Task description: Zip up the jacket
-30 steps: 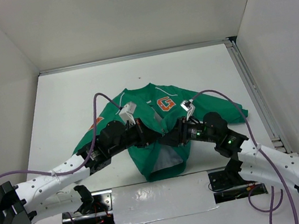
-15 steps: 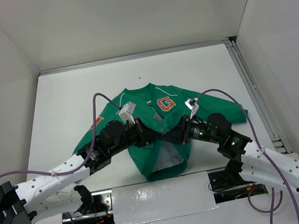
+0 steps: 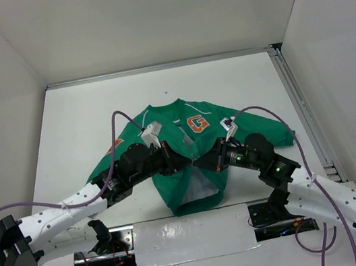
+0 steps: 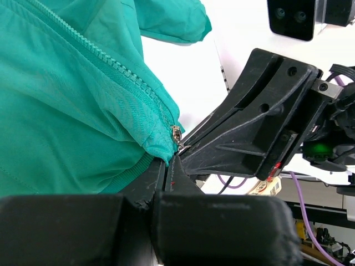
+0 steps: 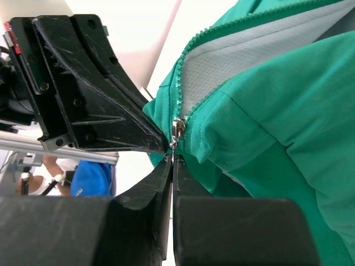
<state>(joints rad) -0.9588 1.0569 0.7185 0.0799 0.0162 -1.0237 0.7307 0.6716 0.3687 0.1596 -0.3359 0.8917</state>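
The green jacket (image 3: 178,191) lies on the white table with its lower front held up, its orange G patch (image 3: 196,124) up and its front partly open over the white lining. Both grippers meet at the lower front, tip to tip. My left gripper (image 3: 187,162) is shut on the jacket's green edge right beside the zipper (image 4: 167,163). In the right wrist view the silver zipper slider (image 5: 177,128) sits just above my right gripper (image 5: 172,157), which is shut on the slider's small pull tab. The zipper teeth (image 4: 105,66) run up and away, unjoined above the slider.
A metal rail (image 3: 302,109) runs along the table's right edge, and white walls close in the back and sides. A white taped strip (image 3: 188,235) lies between the arm bases. Purple cables (image 3: 115,119) arch above both arms.
My right gripper was open a second ago and has shut on the zipper pull. The left gripper has kept its grip, and neither arm has moved much.
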